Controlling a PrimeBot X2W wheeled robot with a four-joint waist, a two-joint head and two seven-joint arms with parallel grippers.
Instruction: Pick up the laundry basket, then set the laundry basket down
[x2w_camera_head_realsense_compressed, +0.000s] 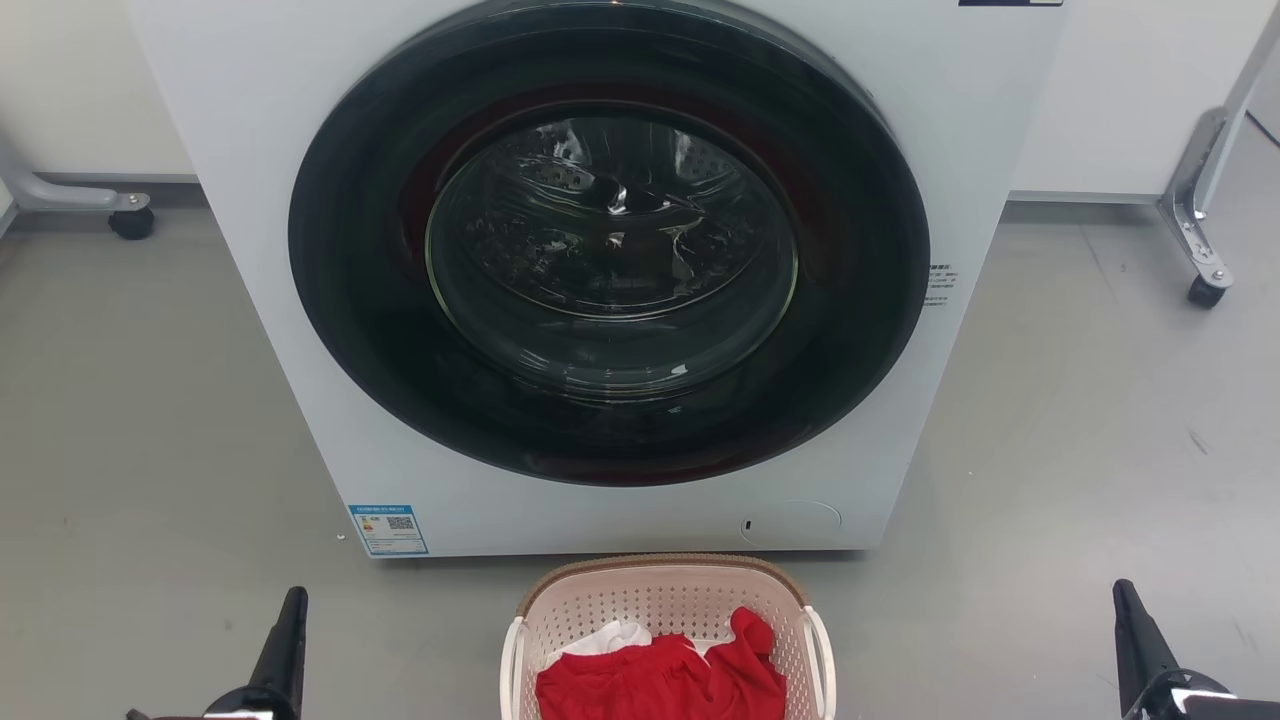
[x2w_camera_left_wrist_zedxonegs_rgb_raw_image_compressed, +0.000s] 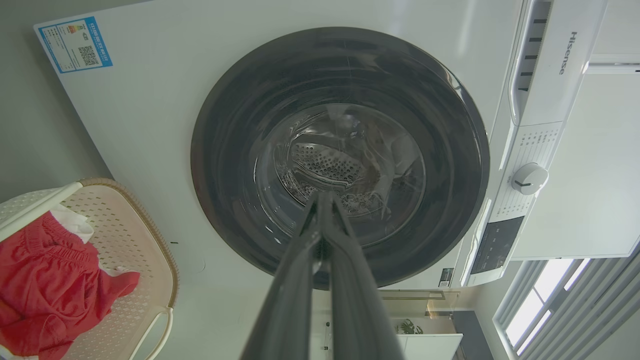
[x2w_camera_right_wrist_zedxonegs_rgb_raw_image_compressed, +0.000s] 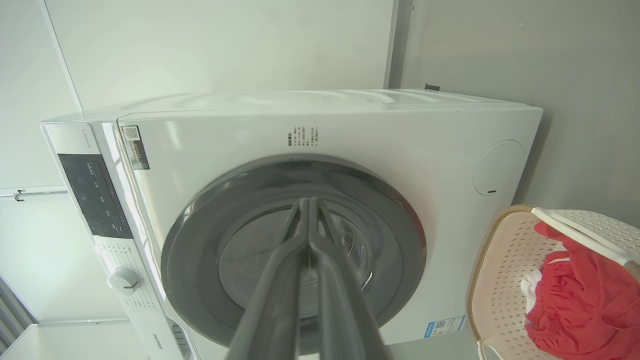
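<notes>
I am looking down at the laundry basket, which is standing upright on the floor just in front of the washer, with a red garment and a bit of white cloth lying inside it. The left gripper and the right gripper are sitting well out to either side of it, touching nothing, and in both wrist views the two fingers are pressing together, holding nothing. A basket resting like this is fitting two readings: one waiting to be lifted, or one already put back on the floor, and I am not finding anything here that settles which. Either way, I am judging that the white side handles are the sensible places to hold it, that both arms are needing to work level so the load is not tipping, and that the closed washer door, being so near the far rim, is leaving little room ahead.
</notes>
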